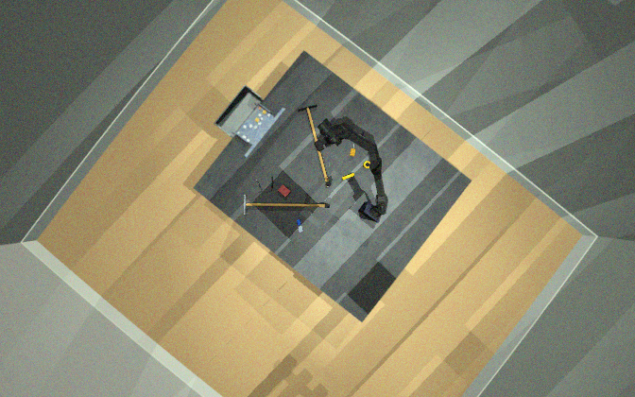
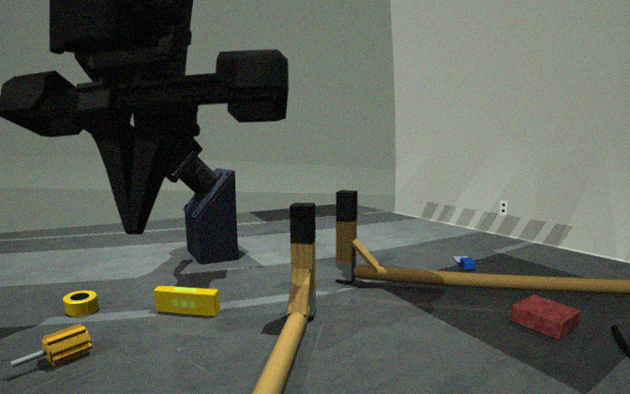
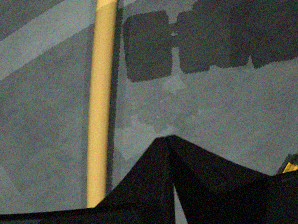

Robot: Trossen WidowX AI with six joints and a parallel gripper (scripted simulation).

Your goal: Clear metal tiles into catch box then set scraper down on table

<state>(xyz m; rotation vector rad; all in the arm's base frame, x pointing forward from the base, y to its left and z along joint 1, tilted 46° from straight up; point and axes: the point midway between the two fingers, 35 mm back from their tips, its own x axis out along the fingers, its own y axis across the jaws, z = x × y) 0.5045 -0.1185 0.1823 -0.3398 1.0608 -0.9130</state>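
Several small white and orange tiles (image 1: 257, 120) lie on the bench plate (image 1: 253, 140). The catch box (image 1: 230, 104) adjoins its outer end; no tiles are discernible inside. A long wooden-handled tool with a dark crosswise head (image 1: 313, 126) (image 2: 280, 355) (image 3: 102, 100) lies on the table, its upright grip toward the arm base. A second with a pale head (image 1: 281, 204) (image 2: 503, 282) lies beside the red block. Which is the long scraper I cannot tell. My gripper (image 2: 134, 232) (image 3: 166, 145) is shut and empty, above the table beside the dark-headed tool's handle, not touching it.
An orange screwdriver (image 1: 352, 152) (image 2: 67, 344), a yellow tape roll (image 1: 367, 164) (image 2: 81, 303) and a yellow level (image 1: 348, 176) (image 2: 186, 300) lie near the arm. The red block (image 1: 283, 190) (image 2: 545, 316) and a blue-and-white item (image 1: 299, 223) (image 2: 467, 263) lie near the pale-headed tool.
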